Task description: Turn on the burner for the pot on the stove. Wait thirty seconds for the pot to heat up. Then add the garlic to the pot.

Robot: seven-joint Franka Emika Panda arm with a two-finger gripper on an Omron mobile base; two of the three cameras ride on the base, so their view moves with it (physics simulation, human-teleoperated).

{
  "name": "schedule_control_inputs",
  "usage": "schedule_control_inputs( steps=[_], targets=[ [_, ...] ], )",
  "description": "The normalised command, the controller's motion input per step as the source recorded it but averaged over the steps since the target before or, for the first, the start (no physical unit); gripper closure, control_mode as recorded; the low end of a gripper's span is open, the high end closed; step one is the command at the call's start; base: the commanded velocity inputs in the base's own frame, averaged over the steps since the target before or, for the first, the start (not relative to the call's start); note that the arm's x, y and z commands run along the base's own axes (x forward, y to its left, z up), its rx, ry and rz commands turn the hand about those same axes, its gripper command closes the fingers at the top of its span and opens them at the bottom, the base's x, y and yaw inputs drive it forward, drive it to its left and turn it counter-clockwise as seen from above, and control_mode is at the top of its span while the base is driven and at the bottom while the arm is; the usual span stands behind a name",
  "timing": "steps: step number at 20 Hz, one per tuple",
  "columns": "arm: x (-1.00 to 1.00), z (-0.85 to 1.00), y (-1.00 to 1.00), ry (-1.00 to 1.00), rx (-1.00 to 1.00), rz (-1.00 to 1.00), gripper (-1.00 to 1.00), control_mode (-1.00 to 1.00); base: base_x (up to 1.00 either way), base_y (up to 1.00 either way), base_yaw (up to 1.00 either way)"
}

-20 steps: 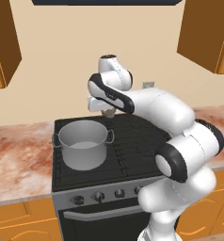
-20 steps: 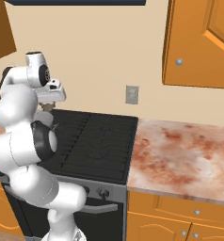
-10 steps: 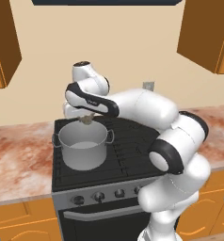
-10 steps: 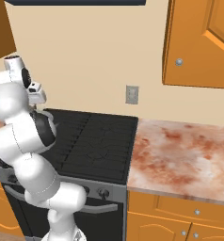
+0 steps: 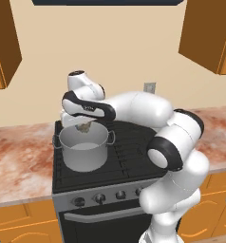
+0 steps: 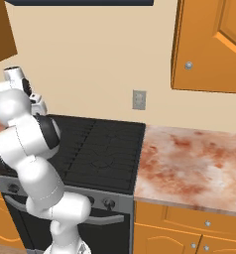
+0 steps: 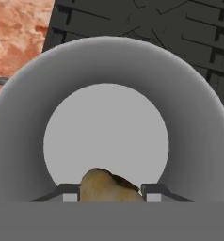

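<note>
One sec back the arm was over the far middle of the stove (image 5: 127,154); since then it swung left, and the gripper (image 5: 83,126) ended up right above the pot's (image 5: 84,151) mouth. The garlic (image 5: 82,127) came along with it. In the hand view the fingertips (image 7: 69,191) were pinching the garlic (image 7: 109,185) from both sides, with the pot (image 7: 194,122) floor directly beneath and nothing in it yet. My read: the carry was done and approx the only thing left was the release, maybe after a small drop in height. I couldn't tell from these frames whether the burner was lit.

Counts, near to far:
- Knobs (image 5: 99,198) on the front panel: four I could count in the left base view; the arm covered the right end of the row.
- Oven bar handle: one, below the knobs.
- Pot: one, on the near-left burner, two loop handles at the rim.
- Garlic: one bulb, held off the pot and not touching its wall.
- Countertop (image 6: 189,163): two stretches, one left and one right of the stove (image 6: 105,149).
- Wall outlet (image 6: 139,99): one, on the far wall behind the stove's right edge.
- Upper cabinets: one per side in the left base view.
</note>
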Motion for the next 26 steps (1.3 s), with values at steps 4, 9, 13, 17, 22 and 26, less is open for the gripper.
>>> schedule_control_inputs(
  steps=[4,9,13,17,22,26],
  targets=[
    [0.00,-0.53,0.00,0.00,0.00,0.00,1.00,-1.00,0.00,0.00,0.00],
    [-0.01,-0.50,0.00,0.00,0.00,0.00,1.00,-1.00,0.00,0.00,0.00],
    [0.00,-0.42,0.00,0.00,0.00,0.00,1.00,-1.00,0.00,0.00,0.00],
    [0.00,-0.24,0.01,0.00,0.00,0.00,1.00,-1.00,0.00,0.00,0.00],
    [0.01,-0.04,0.02,-0.02,0.00,0.00,-1.00,-1.00,0.00,0.00,0.00],
    [0.00,0.00,0.00,-0.03,0.00,0.00,-1.00,-1.00,0.00,0.00,0.00]
  ],
)
